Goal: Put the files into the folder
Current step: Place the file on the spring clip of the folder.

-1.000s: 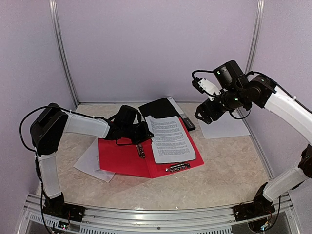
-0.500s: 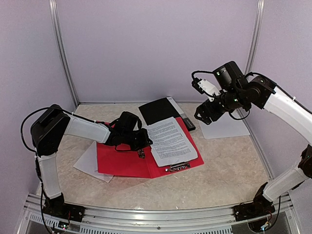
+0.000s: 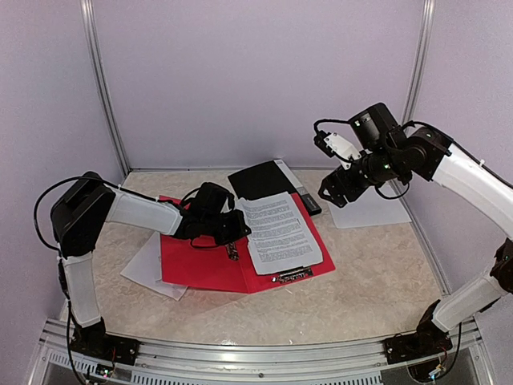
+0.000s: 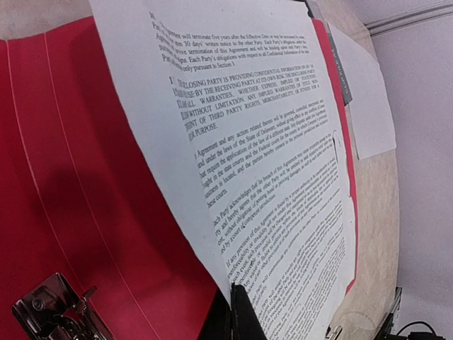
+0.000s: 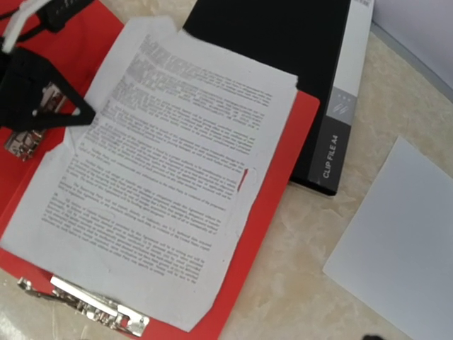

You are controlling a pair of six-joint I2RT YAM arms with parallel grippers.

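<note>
The red folder [image 3: 200, 261] lies open on the table, with a metal clip [image 3: 292, 275] at its near right edge. A printed file sheet [image 3: 280, 233] lies on its right half. My left gripper [image 3: 240, 231] is shut on that sheet's left edge, low over the folder's spine. In the left wrist view the black fingers [image 4: 248, 319] pinch the sheet [image 4: 269, 163] above the red folder [image 4: 85, 177]. My right gripper [image 3: 333, 191] hangs open and empty, high above the table's right side. A blank file sheet [image 3: 369, 210] lies below it, also in the right wrist view [image 5: 403, 241].
A black clip-file folder [image 3: 263, 180] lies at the back, touching the red folder's far edge; it also shows in the right wrist view [image 5: 297, 42]. Another white sheet [image 3: 144, 269] sticks out from under the red folder's left side. Walls enclose the table on three sides.
My left gripper moved slightly nearer and to the right with the printed sheet's edge, shifting the sheet a little on the folder. The right arm barely moved.
</note>
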